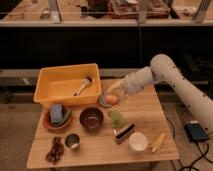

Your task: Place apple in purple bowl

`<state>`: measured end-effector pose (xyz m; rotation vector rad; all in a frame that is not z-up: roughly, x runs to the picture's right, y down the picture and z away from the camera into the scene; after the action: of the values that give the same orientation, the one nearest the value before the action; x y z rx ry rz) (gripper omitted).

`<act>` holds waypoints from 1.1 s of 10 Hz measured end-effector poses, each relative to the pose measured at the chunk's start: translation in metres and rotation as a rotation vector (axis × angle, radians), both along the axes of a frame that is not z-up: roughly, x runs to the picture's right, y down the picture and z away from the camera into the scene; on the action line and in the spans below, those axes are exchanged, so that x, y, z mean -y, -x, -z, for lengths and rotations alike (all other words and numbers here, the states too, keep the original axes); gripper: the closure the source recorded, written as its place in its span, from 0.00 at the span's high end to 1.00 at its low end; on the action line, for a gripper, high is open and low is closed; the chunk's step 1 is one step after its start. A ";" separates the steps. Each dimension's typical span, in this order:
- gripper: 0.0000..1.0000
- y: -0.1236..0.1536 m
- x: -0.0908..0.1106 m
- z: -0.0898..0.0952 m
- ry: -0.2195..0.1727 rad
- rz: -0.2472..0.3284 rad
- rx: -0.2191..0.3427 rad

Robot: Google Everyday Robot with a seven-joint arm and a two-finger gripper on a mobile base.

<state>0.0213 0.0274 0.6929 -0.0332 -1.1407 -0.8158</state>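
Note:
The apple (112, 99), small and orange-yellow with a reddish blush, is held in my gripper (112, 96) above the table, just right of the yellow bin. The gripper is shut on it at the end of my white arm (165, 75), which reaches in from the right. The purple bowl (92, 118), dark maroon and glossy inside, stands on the wooden table (145, 105) below and to the left of the apple, with nothing in it.
A yellow bin (65, 85) with a brush stands at the back left. An orange-brown bowl with a blue sponge (57, 116), a metal cup (73, 141), dark grapes (54, 149), a pale green pear (116, 117), a white bowl (138, 141) and a yellow banana-like item (159, 142) lie around.

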 end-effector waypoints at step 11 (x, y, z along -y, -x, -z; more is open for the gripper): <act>0.22 0.086 -0.068 -0.028 0.083 0.073 0.075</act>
<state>-0.0650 0.0956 0.7206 -0.1144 -1.2496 -0.8398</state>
